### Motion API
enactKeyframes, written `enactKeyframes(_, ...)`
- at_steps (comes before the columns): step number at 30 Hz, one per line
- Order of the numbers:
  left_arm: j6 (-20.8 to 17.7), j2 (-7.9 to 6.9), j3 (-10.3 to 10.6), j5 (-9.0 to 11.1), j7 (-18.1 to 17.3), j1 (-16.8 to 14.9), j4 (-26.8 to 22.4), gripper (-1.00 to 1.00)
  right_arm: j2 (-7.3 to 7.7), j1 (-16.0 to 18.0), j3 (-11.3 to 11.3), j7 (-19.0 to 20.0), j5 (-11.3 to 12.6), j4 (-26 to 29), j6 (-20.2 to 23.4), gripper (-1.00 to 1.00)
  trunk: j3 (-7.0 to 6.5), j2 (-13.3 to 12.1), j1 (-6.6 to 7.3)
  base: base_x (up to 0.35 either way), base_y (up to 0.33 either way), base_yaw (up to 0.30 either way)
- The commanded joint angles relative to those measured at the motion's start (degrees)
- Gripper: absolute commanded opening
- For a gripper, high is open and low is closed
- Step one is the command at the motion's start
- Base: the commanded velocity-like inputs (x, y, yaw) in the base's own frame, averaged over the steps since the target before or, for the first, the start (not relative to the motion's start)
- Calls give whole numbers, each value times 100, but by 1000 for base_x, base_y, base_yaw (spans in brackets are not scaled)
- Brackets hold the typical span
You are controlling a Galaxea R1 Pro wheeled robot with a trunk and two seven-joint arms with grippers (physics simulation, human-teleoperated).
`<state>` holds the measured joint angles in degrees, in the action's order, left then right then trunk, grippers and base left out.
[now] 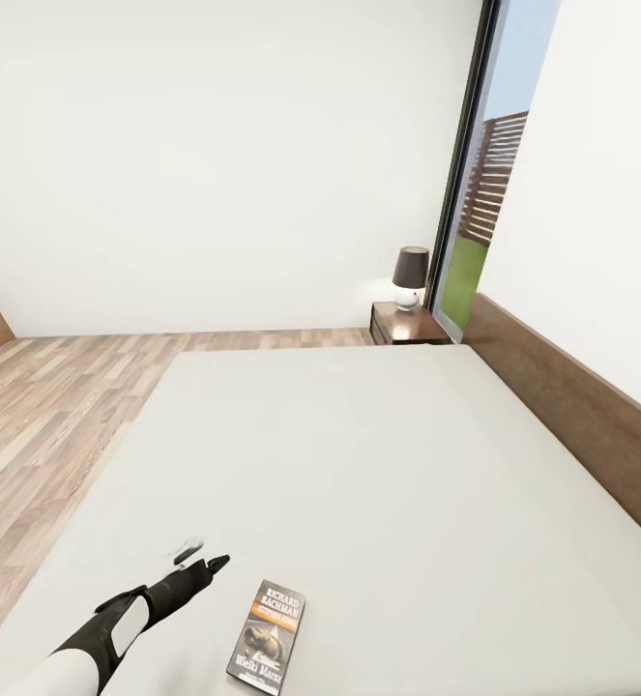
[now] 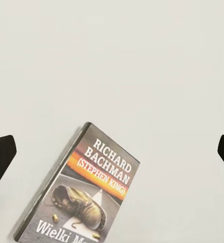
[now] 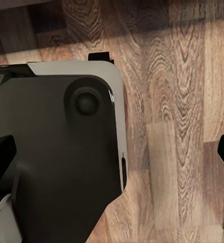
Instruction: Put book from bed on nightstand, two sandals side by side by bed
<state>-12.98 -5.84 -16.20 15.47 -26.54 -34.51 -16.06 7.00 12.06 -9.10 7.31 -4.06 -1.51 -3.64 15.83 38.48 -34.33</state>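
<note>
**Ana:** Book (image 2: pixel 86 190) first — where does it lie against the left jaws?

**Ben:** Flat on the grey mattress (image 1: pixel 359 454), cover up, a thin paperback with white author lettering over an orange band and a boot pictured below. From the left wrist camera it sits between the two dark fingertips (image 2: pixel 0 157), nearer one of them and turned at a slant to the line between them. From the head camera the left gripper (image 1: pixel 199 563) hovers just beside the book (image 1: pixel 268 636), not touching.

**Ana:** And the jaws?

**Ben:** Spread wide, one tip at each edge of the wrist picture, nothing held. The right gripper (image 3: pixel 112 152) also stands open and empty, its tips (image 3: pixel 1 152) apart over the plank floor (image 3: pixel 183 101) and a dark, light-edged part of the robot's own body (image 3: pixel 56 152).

**Ana:** How will it handle?

**Ben:** My guess: light, a little bendy, with a smooth cover that could slip. Lying flush on a soft mattress, there is no gap under it, so the tips must press into the bedding on either side.

**Ana:** Where to grip?

**Ben:** Across the narrow width, long edge to long edge, about mid-length. The wrist would need to turn first to square the jaws to the slant.

**Ana:** Destination?

**Ben:** The nightstand (image 1: pixel 407 327) with a lamp (image 1: pixel 410 277), well beyond the jaws, past the far corner of the bed by the window (image 1: pixel 480 184).
</note>
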Motion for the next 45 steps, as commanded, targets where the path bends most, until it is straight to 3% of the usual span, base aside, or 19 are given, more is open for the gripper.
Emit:
enactKeyframes(1,-56,1,-23,44,-18,-3,-2,100,3,7,-48,17,-42,-16,-32,100,8,8,-2,0,0,0)
enactKeyframes(11,-56,11,-23,44,-18,-3,-2,100,6,7,-48,17,-42,-16,-32,100,8,8,-2,0,0,0)
enactKeyframes(23,-56,42,-23,38,-18,-3,-2,100,11,7,-48,17,-40,-16,-32,100,224,490,-265,0,0,0)
enactKeyframes(34,-56,90,78,36,-16,-3,-2,100,18,7,-48,17,-41,-16,-32,100,224,490,-265,0,0,0)
enactKeyframes(45,-56,112,232,38,-10,-3,-2,100,20,7,-48,17,-42,-16,-32,100,421,931,-507,0,0,0)
